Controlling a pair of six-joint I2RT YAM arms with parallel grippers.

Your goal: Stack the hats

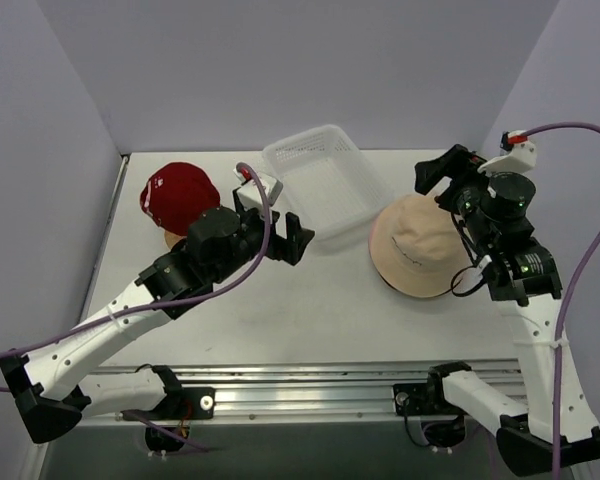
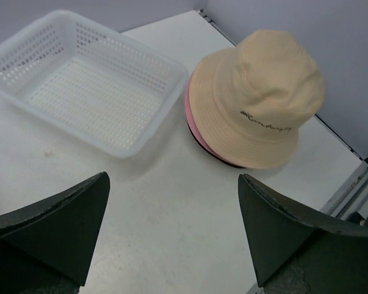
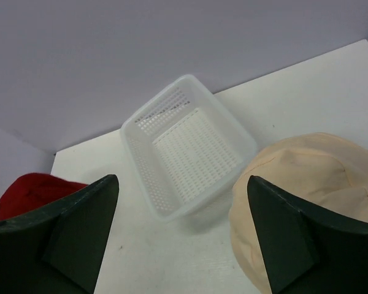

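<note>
A tan bucket hat (image 1: 420,245) tops a pile at the right of the table, with a pink brim (image 1: 372,240) and a dark brim (image 1: 392,285) showing under it. The red cap (image 1: 178,195) sits at the back left, on something tan that it mostly hides. My left gripper (image 1: 275,220) hovers open between the cap and the pile, holding nothing. In its wrist view the tan hat (image 2: 264,98) lies ahead to the right, beyond the empty gap of the gripper (image 2: 172,233). My right gripper (image 1: 442,172) is open just behind the pile; the tan hat (image 3: 306,190) fills its lower right.
A white mesh basket (image 1: 325,185) stands empty at the back middle, between the red cap and the pile; it shows as the basket (image 2: 92,92) and the basket (image 3: 184,147) in the wrist views. Purple walls close the table's back and sides. The red cap (image 3: 30,190) peeks in at left.
</note>
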